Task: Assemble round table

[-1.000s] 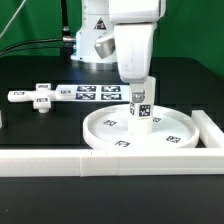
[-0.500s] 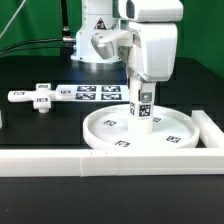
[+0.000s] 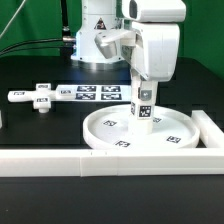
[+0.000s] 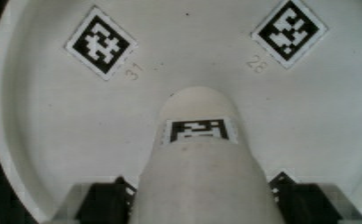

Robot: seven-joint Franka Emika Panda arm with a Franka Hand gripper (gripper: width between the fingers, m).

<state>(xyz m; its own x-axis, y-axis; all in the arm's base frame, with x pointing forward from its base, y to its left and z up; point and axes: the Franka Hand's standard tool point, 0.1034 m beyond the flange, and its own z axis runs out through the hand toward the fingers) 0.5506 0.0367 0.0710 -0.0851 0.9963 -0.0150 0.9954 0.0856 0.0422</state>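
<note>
The large round disc [image 3: 105, 140] lies flat on the black table, rim up. The short cylinder leg [image 3: 142, 110] stands upright near the disc's middle, its tags facing the camera. My gripper [image 3: 143, 88] comes straight down over the leg and is shut on its upper part. In the wrist view the leg [image 4: 199, 150] runs down between my two black fingers [image 4: 107, 198], which sit against its sides, and the disc [image 4: 196, 50] with two tags lies below it. The cross-shaped base [image 3: 40, 96] lies on the table at the exterior view's left.
The marker board [image 3: 95, 93] lies behind the disc. A long white border bar [image 3: 100, 160] runs along the front edge, and another bar [image 3: 212, 128] stands at the exterior view's right. The robot's base and cables are at the back.
The hand has turned about its vertical axis over the leg. Since half a second ago almost nothing has moved.
</note>
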